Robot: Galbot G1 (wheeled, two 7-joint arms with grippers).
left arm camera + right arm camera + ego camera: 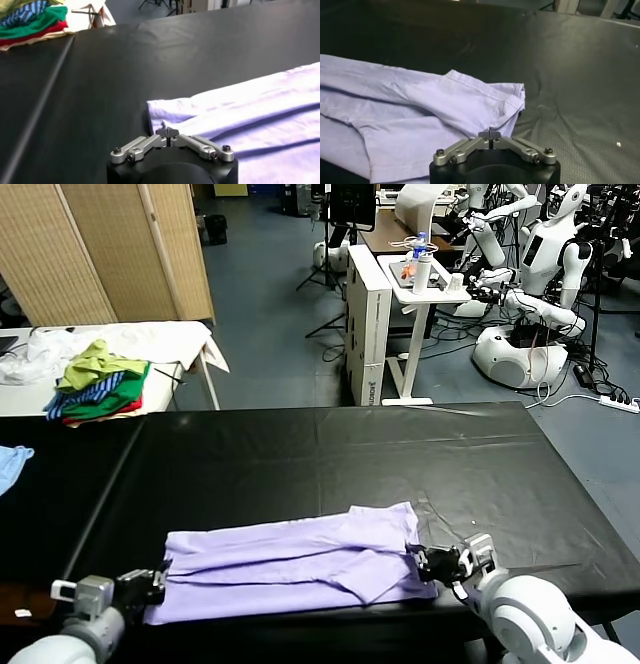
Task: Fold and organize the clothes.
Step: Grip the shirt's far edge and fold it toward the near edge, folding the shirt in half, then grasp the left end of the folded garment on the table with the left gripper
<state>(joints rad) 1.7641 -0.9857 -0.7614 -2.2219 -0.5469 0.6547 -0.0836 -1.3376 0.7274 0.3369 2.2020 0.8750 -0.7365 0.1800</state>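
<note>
Where robots crowd behind [540, 254], T-shirt [300, 569] spans black table [300, 454]

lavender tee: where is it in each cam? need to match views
Head view: lavender T-shirt lies flat along the near edge of the black table, between the two arms.
Left wrist view: it fills the lower right, just beyond the gripper.
Right wrist view: it spreads across the left and centre, sleeve hem nearest the gripper.
Shared landmark: the black table.
</note>
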